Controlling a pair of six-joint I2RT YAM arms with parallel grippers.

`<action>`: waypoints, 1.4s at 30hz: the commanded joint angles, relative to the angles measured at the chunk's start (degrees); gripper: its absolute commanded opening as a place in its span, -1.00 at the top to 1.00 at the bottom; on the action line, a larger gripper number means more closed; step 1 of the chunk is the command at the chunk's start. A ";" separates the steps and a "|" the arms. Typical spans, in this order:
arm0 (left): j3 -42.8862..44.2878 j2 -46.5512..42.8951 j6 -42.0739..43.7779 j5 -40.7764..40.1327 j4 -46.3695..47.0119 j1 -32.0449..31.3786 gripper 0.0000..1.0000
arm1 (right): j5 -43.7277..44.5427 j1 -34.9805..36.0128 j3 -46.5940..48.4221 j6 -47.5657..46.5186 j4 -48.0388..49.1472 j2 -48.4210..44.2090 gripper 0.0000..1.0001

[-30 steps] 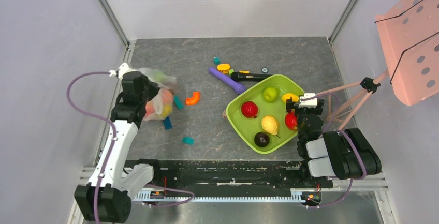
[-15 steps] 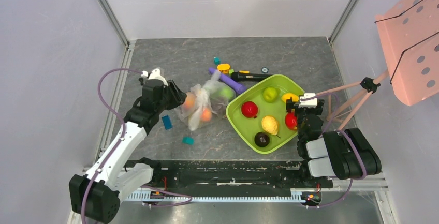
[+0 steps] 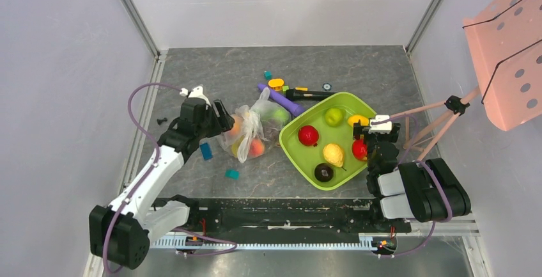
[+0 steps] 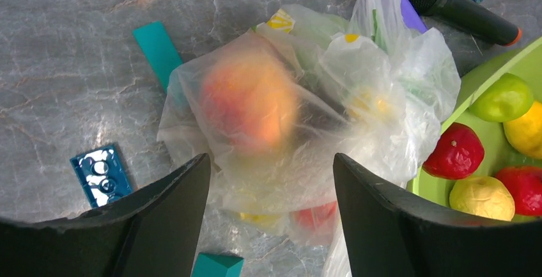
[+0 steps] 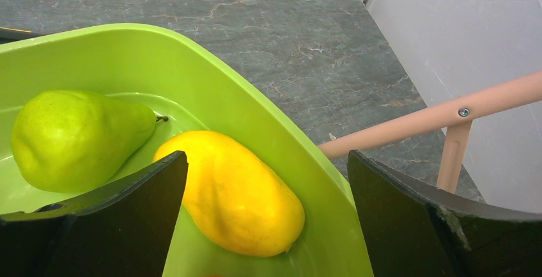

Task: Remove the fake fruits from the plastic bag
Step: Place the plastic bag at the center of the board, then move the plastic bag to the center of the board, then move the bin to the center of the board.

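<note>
left hand (image 4: 270, 162): jaws wide apart, nothing pinched. it hovers low over the bag (image 4: 383, 85), whose near edge lies between the two fingers.

bag: lies slumped on the surface (image 4: 64, 47), against the tray's (image 5: 192, 53) left rim. inside it are a peach (image 4: 248, 101), something red (image 4: 316, 216) at the near edge, and yellow and green shapes too clouded by the film to name. bag mouth: cannot tell which way it faces.

handling, judged: film is thin, soft and crinkly with no stiffness, so it will bunch and slide under the pads. the fruits look glossy, light and round, liable to roll or squirt out of a grip through the film. best hold is a loose fold, such as the upstanding flap at the far side, not the bulge over the peach.

right hand (image 5: 267, 155): fully open, empty, low over the tray's far corner above a yellow fruit (image 5: 236, 200) and a pear (image 5: 70, 136).

several fruits lie in the tray; those in the bag are not yet out.
</note>
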 commanded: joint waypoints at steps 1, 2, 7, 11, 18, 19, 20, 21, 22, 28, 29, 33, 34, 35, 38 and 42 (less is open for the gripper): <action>5.68 4.20 4.52 2.79 1.06 0.05 -0.54 | -0.19 -0.17 -5.66 0.41 3.15 0.20 -0.96; 6.24 4.95 4.54 3.56 1.02 0.05 -0.55 | 0.13 -0.15 -5.63 0.51 3.07 0.25 -0.96; 7.49 5.58 3.93 4.46 2.86 0.05 -0.57 | 2.06 -0.11 -6.12 1.03 3.93 -0.05 -0.96; 8.92 5.94 4.36 4.24 2.91 0.05 -0.59 | 1.92 1.01 -1.69 -0.03 -9.08 -5.87 -0.96; 10.32 8.68 3.24 4.80 4.54 0.06 -0.61 | 3.16 1.87 7.95 8.72 -29.84 -17.87 -0.96; 10.70 9.24 3.17 5.02 4.62 0.05 -0.62 | 3.74 1.88 9.76 10.81 -32.99 -19.40 -0.96; 10.90 9.63 3.11 5.33 4.58 0.05 -0.62 | 4.42 1.85 11.55 12.28 -36.66 -20.09 -0.96; 11.14 10.01 3.11 5.67 4.67 0.04 -0.62 | 4.88 1.87 13.72 14.95 -41.45 -20.86 -0.96; 11.34 10.45 3.02 6.09 4.71 0.05 -0.63 | 4.94 1.87 16.77 17.17 -47.23 -21.25 -0.96; 12.99 12.01 2.24 7.01 3.87 -0.67 -0.63 | -0.40 1.38 34.48 23.76 -75.72 -22.65 -0.96; 13.11 12.12 2.26 7.01 3.62 -0.81 -0.63 | -1.50 1.40 35.23 24.18 -76.85 -23.79 -0.96; 12.68 11.65 2.04 6.97 3.57 -1.09 -0.64 | 6.45 1.44 40.91 31.16 -92.12 -25.90 -0.96; 12.67 11.57 2.08 6.94 3.42 -1.18 -0.64 | 10.92 1.41 41.83 34.28 -96.05 -26.36 -0.96; 12.75 11.61 2.02 6.92 3.16 -1.18 -0.63 | 13.28 1.43 42.02 35.92 -99.47 -26.91 -0.96; 12.85 11.57 2.02 7.25 2.86 -1.21 -0.64 | 14.98 1.43 40.53 39.67 -105.45 -29.28 -0.96; 13.25 12.37 2.20 7.37 2.86 -1.22 -0.64 | 14.84 1.42 34.32 44.32 -106.39 -33.70 -0.94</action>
